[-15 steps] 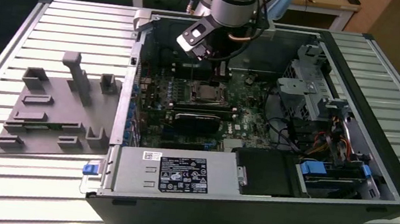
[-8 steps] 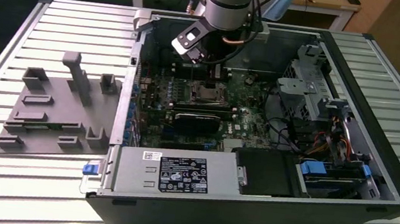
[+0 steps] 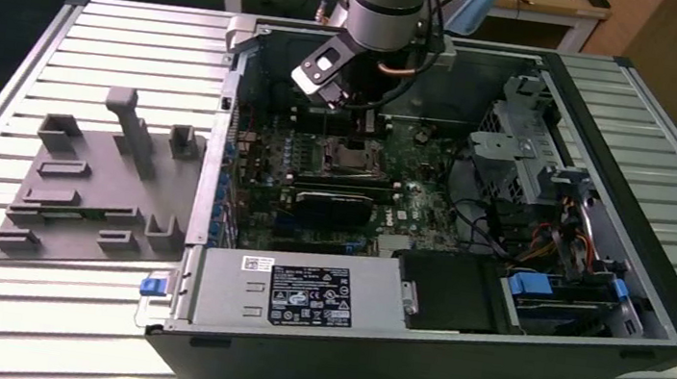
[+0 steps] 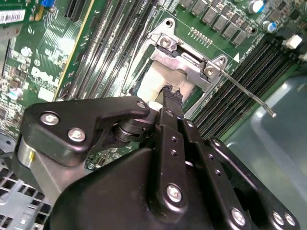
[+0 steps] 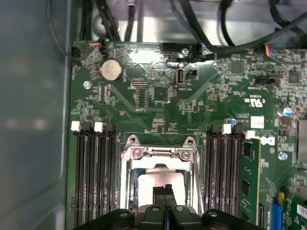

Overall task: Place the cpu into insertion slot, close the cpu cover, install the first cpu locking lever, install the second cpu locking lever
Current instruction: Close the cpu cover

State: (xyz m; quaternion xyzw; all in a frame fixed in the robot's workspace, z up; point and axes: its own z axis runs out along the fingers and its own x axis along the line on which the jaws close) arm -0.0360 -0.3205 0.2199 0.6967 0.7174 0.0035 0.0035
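Here's the cpu: a small flat square with a pale, silvery-beige top, bright under the light, sitting down in the insertion slot on the green motherboard. In the second wrist view the cpu shows as a light patch right at my tip. The cpu cover, a thin silver frame, lies down around it, and the chip shows through its window. The cover's screwed end is shiny and sits just past the chip. One thin wire locking lever sticks out from the socket corner, with its free end out over the memory slots.

My fingers are pressed together with nothing between them. Their narrow black tip is on or just over the chip's top; I can't tell if it touches. The first wrist view has the fingers centred over the window.

The whole board sits inside the open computer case, which lies on the slatted desk. The case also holds a grey power supply and a black block near the socket. Long black memory slots flank the socket on both sides. A round coin battery sits further up the board. Beside the case on the desk lies a grey moulded tray.
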